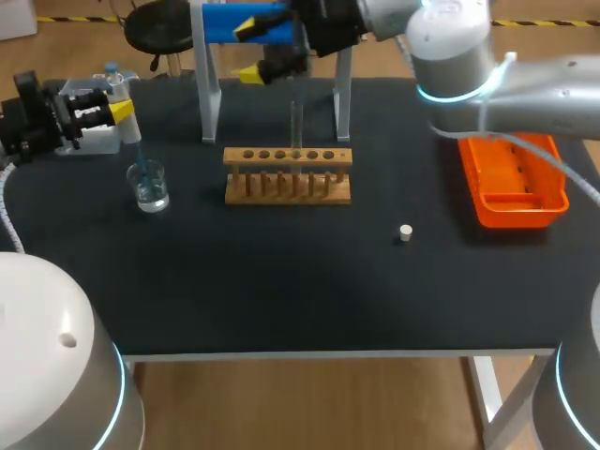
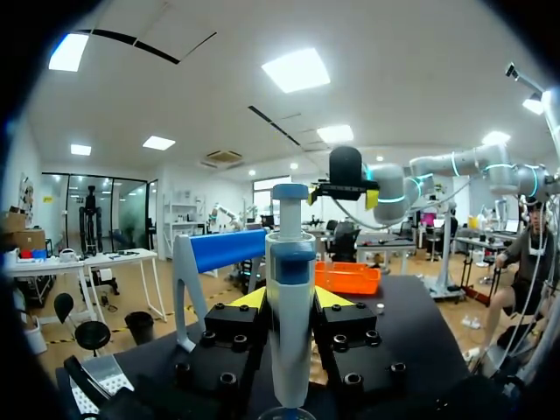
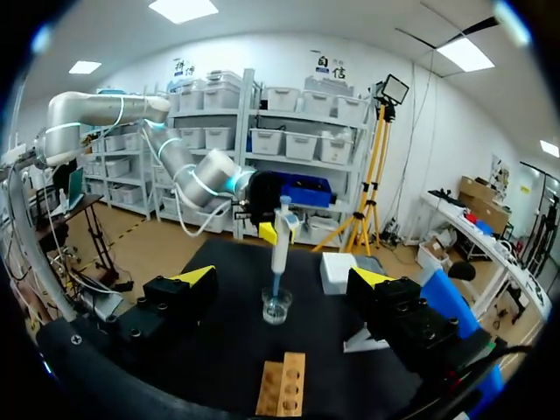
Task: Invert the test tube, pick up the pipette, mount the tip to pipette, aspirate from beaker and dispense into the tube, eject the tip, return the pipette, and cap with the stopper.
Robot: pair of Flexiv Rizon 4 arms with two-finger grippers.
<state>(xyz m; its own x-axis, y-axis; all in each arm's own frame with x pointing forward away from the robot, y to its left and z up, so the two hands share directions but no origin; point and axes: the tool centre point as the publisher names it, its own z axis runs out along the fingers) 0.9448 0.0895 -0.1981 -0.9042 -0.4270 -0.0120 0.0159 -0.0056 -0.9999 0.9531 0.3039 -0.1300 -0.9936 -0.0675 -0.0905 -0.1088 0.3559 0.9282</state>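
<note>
My left gripper (image 1: 120,111) is shut on the white and blue pipette (image 2: 290,324) at the table's left. The pipette's tip dips into the glass beaker (image 1: 148,186), which holds clear liquid. From the right wrist view the pipette (image 3: 281,236) stands over the beaker (image 3: 276,306), straight ahead of my right gripper (image 3: 284,280). That gripper (image 1: 251,52) is open and empty, high at the back by the blue stand. A clear test tube (image 1: 295,122) stands upright in the wooden rack (image 1: 288,175). The small white stopper (image 1: 405,232) lies on the table right of the rack.
A pipette stand with a blue bar (image 1: 234,21) and white legs (image 1: 208,94) straddles the back behind the rack. An orange tray (image 1: 511,178) sits at the right. A white box (image 3: 341,271) lies beyond the beaker.
</note>
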